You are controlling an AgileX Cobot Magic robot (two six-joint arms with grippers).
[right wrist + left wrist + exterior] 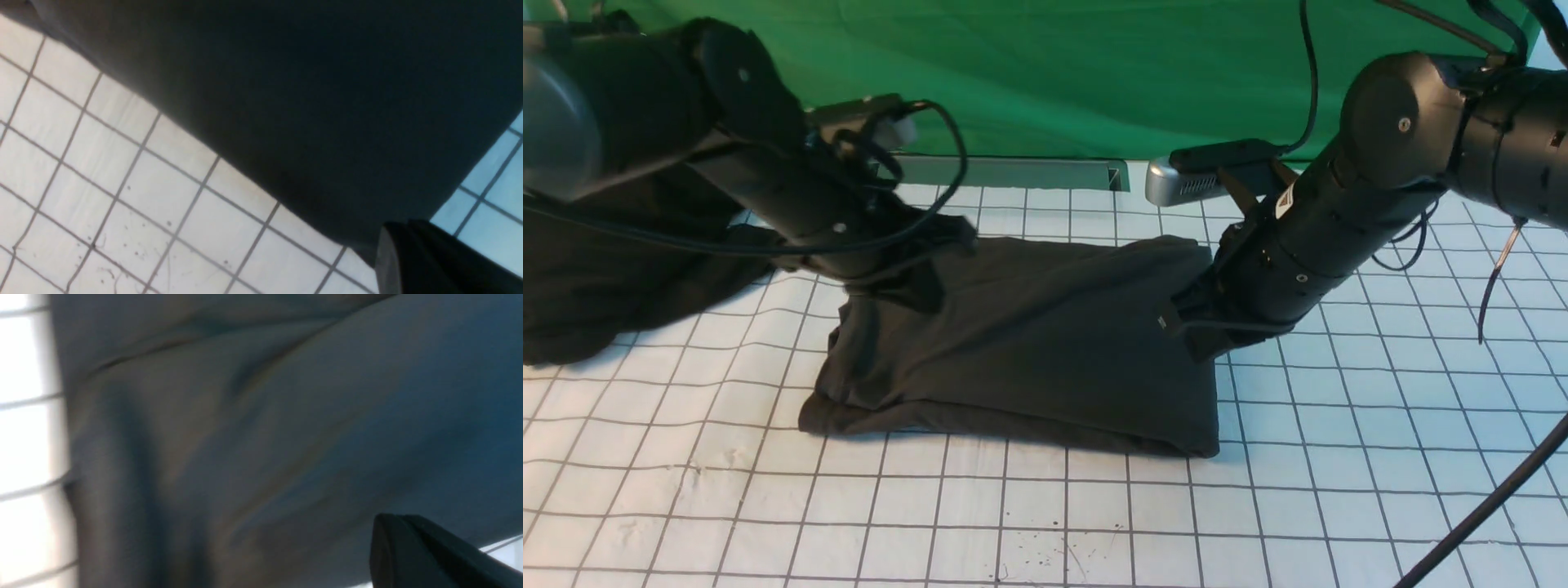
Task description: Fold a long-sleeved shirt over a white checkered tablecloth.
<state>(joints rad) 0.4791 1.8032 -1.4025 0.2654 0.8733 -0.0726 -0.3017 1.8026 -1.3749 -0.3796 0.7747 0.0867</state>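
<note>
The long-sleeved shirt [1029,343] lies folded into a dark rectangle on the white checkered tablecloth [1045,514], with its print hidden. My left gripper [927,282] is at the shirt's far left corner, where the cloth lies below it. In the left wrist view its fingers [392,531] are pressed together above the blurred shirt [245,437]. My right gripper [1180,322] hovers above the shirt's right edge. The right wrist view shows its fingers [392,245] shut above where the shirt [306,102] meets the tablecloth [122,175].
A bulkier black garment [596,278] is heaped at the far left under my left arm. A green backdrop [1054,73] and a metal rail [1013,173] close off the back. A black cable [1486,506] crosses the near right corner.
</note>
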